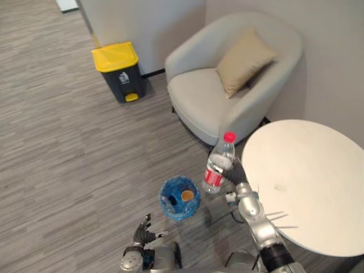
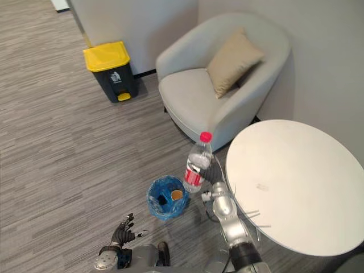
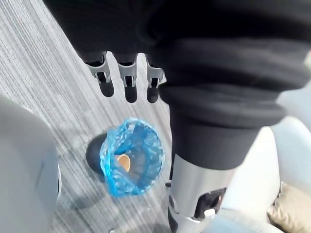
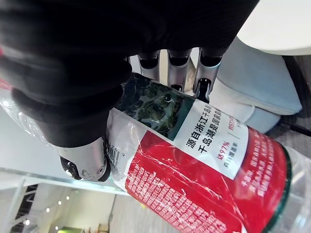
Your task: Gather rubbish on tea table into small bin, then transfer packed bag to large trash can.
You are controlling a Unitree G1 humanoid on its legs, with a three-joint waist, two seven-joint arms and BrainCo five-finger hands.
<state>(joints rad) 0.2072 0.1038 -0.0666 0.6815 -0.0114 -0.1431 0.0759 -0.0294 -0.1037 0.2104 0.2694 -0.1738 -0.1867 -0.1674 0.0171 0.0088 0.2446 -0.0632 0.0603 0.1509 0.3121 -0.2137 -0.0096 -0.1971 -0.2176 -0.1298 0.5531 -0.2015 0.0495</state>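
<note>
My right hand [image 1: 236,173] is shut on a clear plastic bottle [image 1: 218,164] with a red cap and red label, held upright above the floor between the round white tea table [image 1: 310,182] and the small bin [image 1: 180,198]. Its fingers [image 4: 170,65] wrap the bottle's label [image 4: 194,160]. The small bin, lined with a blue bag [image 3: 131,162], stands on the floor just left of the bottle with an orange item inside. My left hand [image 1: 143,233] hangs well above the floor, fingers [image 3: 127,80] straight and open, holding nothing.
A large dark trash can with a yellow lid [image 1: 119,71] stands by the wall at the back left. A light grey armchair [image 1: 227,79] with a tan cushion [image 1: 244,60] sits behind the table. Grey striped floor spreads to the left.
</note>
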